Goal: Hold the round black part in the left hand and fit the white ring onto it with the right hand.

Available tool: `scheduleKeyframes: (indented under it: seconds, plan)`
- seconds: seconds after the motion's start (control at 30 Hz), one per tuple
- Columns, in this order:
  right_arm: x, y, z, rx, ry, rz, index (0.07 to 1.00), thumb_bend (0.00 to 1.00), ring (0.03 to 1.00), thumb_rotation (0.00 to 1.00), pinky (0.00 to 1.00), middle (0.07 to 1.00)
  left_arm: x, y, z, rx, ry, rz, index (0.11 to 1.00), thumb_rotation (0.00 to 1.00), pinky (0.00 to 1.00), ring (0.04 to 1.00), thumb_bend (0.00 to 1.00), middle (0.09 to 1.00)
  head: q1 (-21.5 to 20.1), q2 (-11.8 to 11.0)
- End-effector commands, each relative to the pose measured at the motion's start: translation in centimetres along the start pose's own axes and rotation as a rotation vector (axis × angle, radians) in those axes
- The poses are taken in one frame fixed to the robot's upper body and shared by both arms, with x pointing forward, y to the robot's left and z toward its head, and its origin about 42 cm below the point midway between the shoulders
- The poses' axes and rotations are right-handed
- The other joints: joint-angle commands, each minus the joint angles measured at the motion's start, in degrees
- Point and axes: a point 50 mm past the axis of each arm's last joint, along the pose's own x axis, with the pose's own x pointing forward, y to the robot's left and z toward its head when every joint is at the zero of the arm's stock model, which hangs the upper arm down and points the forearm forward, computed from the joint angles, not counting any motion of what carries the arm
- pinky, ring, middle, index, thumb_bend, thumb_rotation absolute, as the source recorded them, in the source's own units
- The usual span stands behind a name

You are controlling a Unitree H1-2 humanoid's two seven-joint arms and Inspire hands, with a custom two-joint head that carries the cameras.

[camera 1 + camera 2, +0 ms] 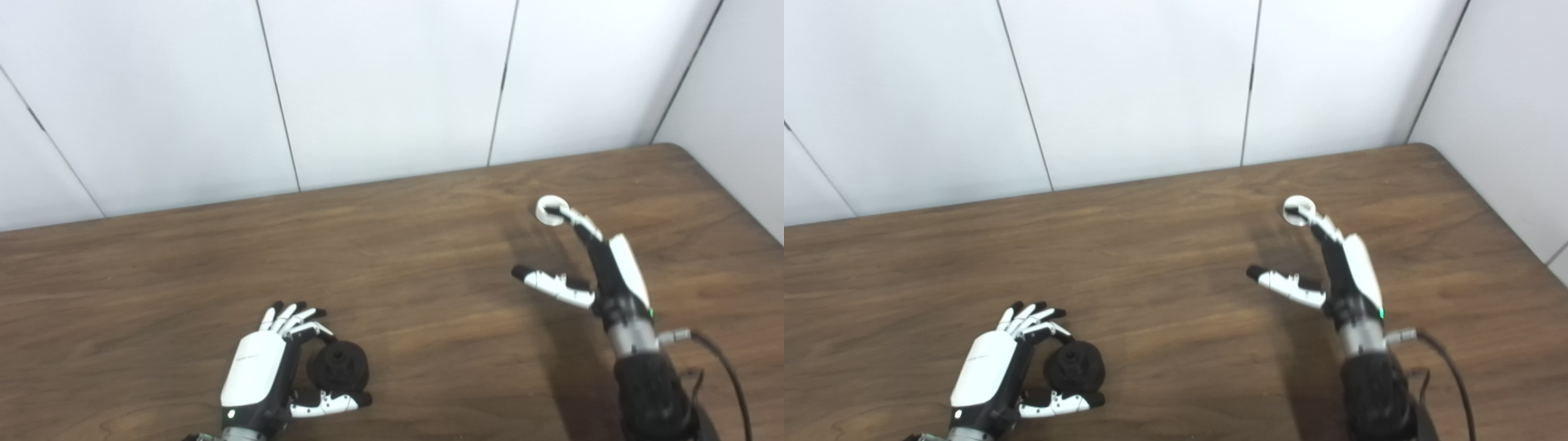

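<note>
The round black part [339,365] lies on the wooden table [392,257] near the front left. My left hand [269,367] is beside it, with one finger curled over its far side and the thumb [327,402] against its near side, pinching it. The other fingers point away, straight. The white ring [549,210] lies flat on the table at the right. My right hand [597,269] reaches over it with fingers stretched, their tips above the ring. Its thumb [548,283] is spread wide to the left and holds nothing.
White wall panels [392,92] stand right behind the table's far edge. The table's right edge [735,190] runs close to the right arm. A black cable [726,367] trails from the right wrist.
</note>
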Motion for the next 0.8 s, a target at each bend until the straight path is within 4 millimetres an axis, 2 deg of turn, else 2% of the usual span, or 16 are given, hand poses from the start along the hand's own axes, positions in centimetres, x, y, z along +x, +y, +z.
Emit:
scheduleKeyframes:
  seconds: [0.0, 0.1, 0.17, 0.47, 0.63, 0.77]
  plan:
    - [2.0, -1.8, 0.8, -0.080, -0.072, -0.046, 0.822, 0.75, 0.954, 0.34, 0.93, 0.919, -1.4, -0.9, -1.4, 0.035, 0.048, -0.050, 0.484, 0.05, 1.00, 0.917, 0.53, 0.823, -0.96, 0.31]
    - [3.8, -2.9, 0.3, -0.163, -0.094, -0.043, 0.822, 0.75, 0.972, 0.27, 0.97, 0.933, -1.4, -0.7, -1.3, 0.033, 0.049, -0.047, 0.484, 0.05, 1.00, 0.912, 0.53, 0.818, -1.44, 0.46]
    - [5.2, -3.6, -0.2, -0.224, -0.109, -0.044, 0.813, 0.76, 0.972, 0.25, 0.99, 0.932, -1.4, -0.6, -1.2, 0.032, 0.050, -0.043, 0.484, 0.05, 1.00, 0.912, 0.53, 0.814, -1.49, 0.48]
    - [10.0, -5.7, -1.2, -0.267, -0.043, -0.036, 0.803, 0.77, 0.985, 0.35, 1.00, 0.939, -1.6, -0.6, -1.1, 0.038, 0.047, -0.044, 0.483, 0.05, 1.00, 0.910, 0.53, 0.816, -0.82, 0.66]
    - [12.7, -5.8, -1.6, -0.319, -0.014, -0.005, 0.797, 0.81, 0.977, 0.36, 1.00, 0.933, -1.7, -0.7, -0.9, 0.036, 0.050, -0.047, 0.484, 0.06, 1.00, 0.911, 0.53, 0.821, -0.22, 0.70]
    - [14.0, -5.9, -1.6, -0.340, 0.010, 0.017, 0.792, 0.82, 0.973, 0.35, 1.00, 0.931, -1.8, -0.7, -0.6, 0.034, 0.050, -0.045, 0.484, 0.06, 1.00, 0.910, 0.53, 0.821, 0.03, 0.77]
